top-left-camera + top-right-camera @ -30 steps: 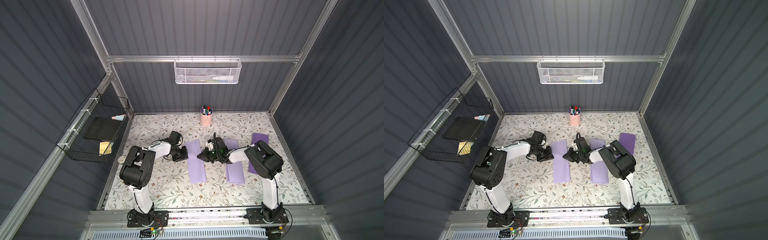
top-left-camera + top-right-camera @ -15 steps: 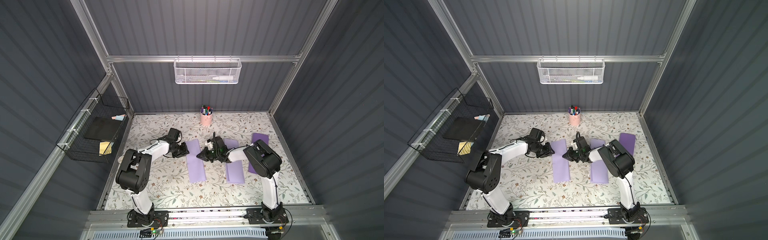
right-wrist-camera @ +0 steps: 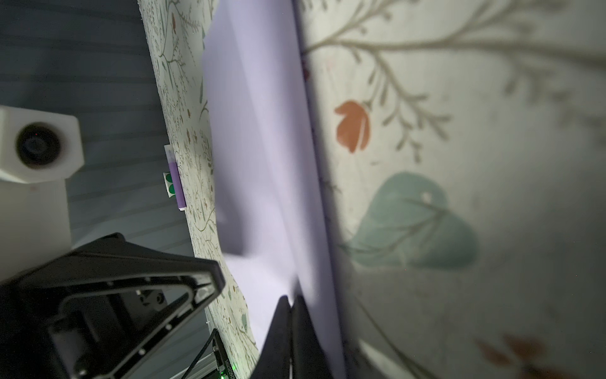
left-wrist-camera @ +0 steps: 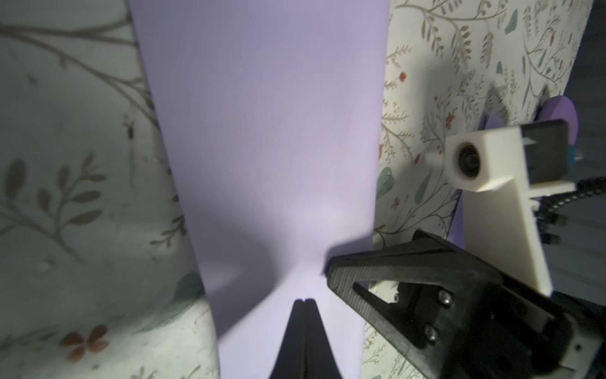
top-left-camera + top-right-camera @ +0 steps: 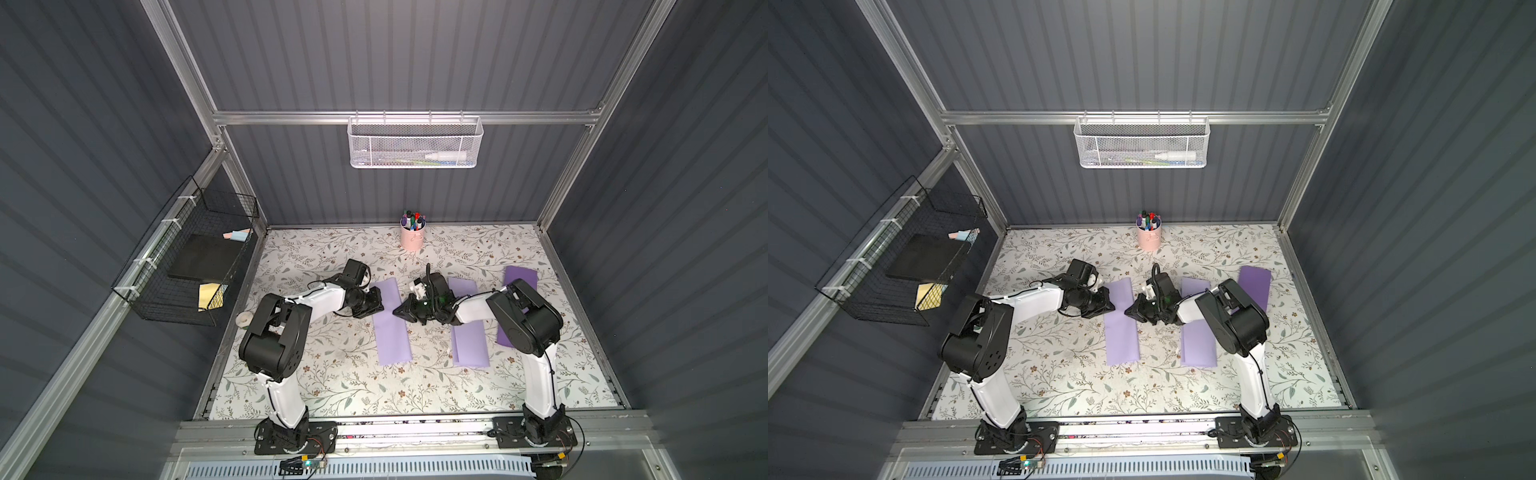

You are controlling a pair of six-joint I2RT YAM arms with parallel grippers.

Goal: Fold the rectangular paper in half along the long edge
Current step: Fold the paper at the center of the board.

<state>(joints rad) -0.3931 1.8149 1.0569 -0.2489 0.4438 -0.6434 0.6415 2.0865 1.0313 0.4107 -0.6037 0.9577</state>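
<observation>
Two pairs of jaws, my left jaws and right jaws, are closed empty, tips close together over the purple paper (image 5: 392, 340) at the middle of the counter (image 5: 332, 374); I judge they press its fold flat.

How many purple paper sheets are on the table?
3. The left sheet lies where the left pincer and right pincer meet; the middle sheet and the right sheet are partly hidden by the right arm.
</observation>
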